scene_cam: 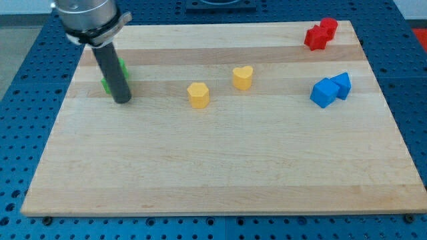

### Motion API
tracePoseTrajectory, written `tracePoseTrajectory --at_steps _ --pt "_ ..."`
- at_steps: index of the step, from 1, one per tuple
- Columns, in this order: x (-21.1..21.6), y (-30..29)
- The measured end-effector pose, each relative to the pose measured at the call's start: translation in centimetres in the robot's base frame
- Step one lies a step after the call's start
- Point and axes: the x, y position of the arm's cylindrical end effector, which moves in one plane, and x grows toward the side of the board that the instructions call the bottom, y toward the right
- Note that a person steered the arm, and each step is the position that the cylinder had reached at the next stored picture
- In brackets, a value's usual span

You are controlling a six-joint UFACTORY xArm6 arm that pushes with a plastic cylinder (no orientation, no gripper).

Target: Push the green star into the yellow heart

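The green star (123, 72) lies near the board's upper left, mostly hidden behind my rod. My tip (122, 100) rests on the board just below the star, at its near side. The yellow heart (243, 77) sits near the middle of the board toward the view's top, well to the right of the star. A yellow hexagon block (198, 95) lies between them, a little lower than the heart.
Two blue blocks (330, 89) sit together at the right. Two red blocks (321, 33) sit together at the top right corner. The wooden board (220, 167) lies on a blue perforated table.
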Motion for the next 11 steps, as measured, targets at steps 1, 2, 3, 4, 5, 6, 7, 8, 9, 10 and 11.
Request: tracePoseTrajectory --at_steps 1,2,3,4,5,6,7,8,9,10,11 --pt "0.9 -3.3" --pt "-0.8 -7.3" --pt "-3.7 -9.0" --pt "-4.0 -7.2" --pt "-4.0 -3.6" --pt "-4.0 0.1" --pt "-4.0 4.1" --pt "-4.3 7.9" --pt "-5.7 11.4" --pt "-6.8 15.3" --pt "-8.1 17.4"
